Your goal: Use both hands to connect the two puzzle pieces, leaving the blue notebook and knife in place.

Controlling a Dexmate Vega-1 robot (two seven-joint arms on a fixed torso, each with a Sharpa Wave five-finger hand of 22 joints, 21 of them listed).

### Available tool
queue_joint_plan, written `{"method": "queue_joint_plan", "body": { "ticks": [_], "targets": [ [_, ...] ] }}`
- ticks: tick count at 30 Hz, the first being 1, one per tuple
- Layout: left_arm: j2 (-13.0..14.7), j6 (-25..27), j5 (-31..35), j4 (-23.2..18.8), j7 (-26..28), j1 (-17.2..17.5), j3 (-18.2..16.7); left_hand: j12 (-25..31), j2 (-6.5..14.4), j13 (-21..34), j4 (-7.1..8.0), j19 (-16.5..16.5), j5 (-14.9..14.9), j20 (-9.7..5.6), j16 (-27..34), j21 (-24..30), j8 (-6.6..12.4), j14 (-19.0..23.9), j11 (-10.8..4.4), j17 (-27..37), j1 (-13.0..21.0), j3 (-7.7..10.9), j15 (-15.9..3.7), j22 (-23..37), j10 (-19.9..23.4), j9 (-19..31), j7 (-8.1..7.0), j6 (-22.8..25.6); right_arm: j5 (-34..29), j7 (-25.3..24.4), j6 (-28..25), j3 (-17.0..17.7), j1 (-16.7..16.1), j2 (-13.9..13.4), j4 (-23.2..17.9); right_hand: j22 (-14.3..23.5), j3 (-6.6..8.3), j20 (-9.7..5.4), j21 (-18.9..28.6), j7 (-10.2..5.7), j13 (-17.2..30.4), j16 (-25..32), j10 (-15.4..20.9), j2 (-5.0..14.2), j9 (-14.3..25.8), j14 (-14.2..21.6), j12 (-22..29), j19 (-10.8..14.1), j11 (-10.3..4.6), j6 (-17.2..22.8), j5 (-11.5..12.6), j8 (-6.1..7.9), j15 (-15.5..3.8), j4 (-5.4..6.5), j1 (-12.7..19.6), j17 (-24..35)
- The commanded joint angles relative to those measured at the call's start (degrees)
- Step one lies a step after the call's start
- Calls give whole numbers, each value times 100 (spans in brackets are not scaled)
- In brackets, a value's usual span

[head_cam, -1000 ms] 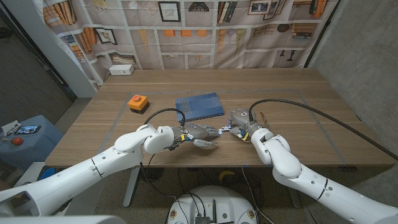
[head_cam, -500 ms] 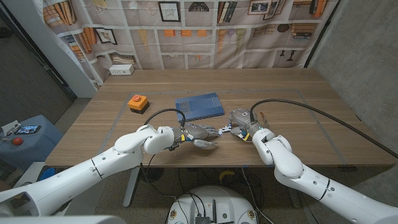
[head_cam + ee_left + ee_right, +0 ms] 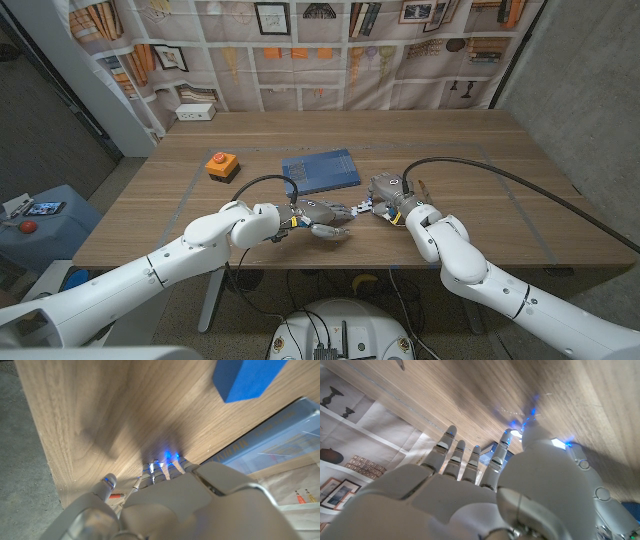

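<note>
Hands meet fingertip to fingertip near the table's [image 3: 470, 150] front edge: left hand [image 3: 322, 214] at nine o'clock, right hand [image 3: 390, 194] at three; whether either grips a puzzle piece, I cannot tell; blue notebook [image 3: 320, 170] lies at twelve o'clock of them; orange button box [image 3: 221, 164] sits at ten o'clock.

Notebook [image 3: 320, 171] behind both hands; button box [image 3: 221, 165] left of notebook.

We see the blue notebook [image 3: 320, 171] lying flat mid-table; the puzzle pieces [image 3: 364, 207] (mostly hidden) sit between the hands.
</note>
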Motion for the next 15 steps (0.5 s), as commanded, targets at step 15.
{"method": "queue_joint_plan", "body": {
  "ticks": [15],
  "targets": [
    [27, -24, -47, 34, 39, 3, -25, 27, 754, 34, -14, -960, 9, -236, -15, 23, -4, -424, -6, 13, 45, 69, -116, 11, 54, 11, 40, 20, 45, 440, -73, -57, 122, 67, -76, 34, -90, 71, -25, 7, 40, -49, -168, -170, -18, -130, -53, -51, 110, -421, 49, -215, 113, 15, -71, 50]
  ]
}}
